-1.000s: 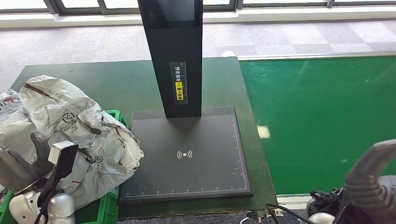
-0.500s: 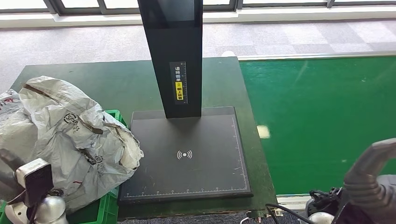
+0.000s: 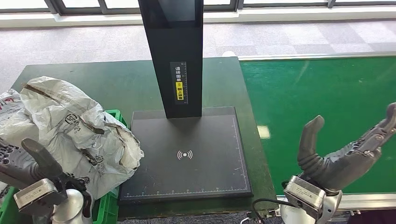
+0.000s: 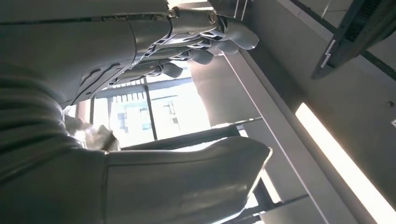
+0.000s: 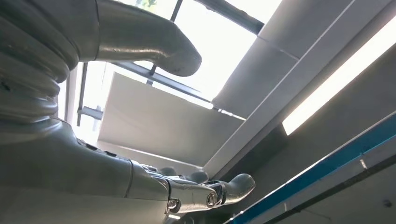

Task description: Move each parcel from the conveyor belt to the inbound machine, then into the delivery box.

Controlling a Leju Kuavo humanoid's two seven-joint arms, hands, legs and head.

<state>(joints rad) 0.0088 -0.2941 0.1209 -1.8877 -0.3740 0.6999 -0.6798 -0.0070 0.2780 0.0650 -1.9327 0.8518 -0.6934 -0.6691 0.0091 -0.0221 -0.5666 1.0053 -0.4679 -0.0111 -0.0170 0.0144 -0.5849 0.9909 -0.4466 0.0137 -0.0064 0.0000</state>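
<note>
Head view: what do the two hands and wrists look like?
Right hand: dark grey, thick thumb, darker segmented fingers, silver boxy wrist block, black cable below it. Left hand: same grey build, silver wrist block, rounded silver arm end, black cables.

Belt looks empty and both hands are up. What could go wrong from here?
1. The green box is heaped with grey parcels that bulge over the rim beside the scanner plate; another drop could tip one out.
2. The open left hand sits close against that heap and may snag it.
3. The open right hand hovers over the bare belt; closing now grabs nothing.
</note>
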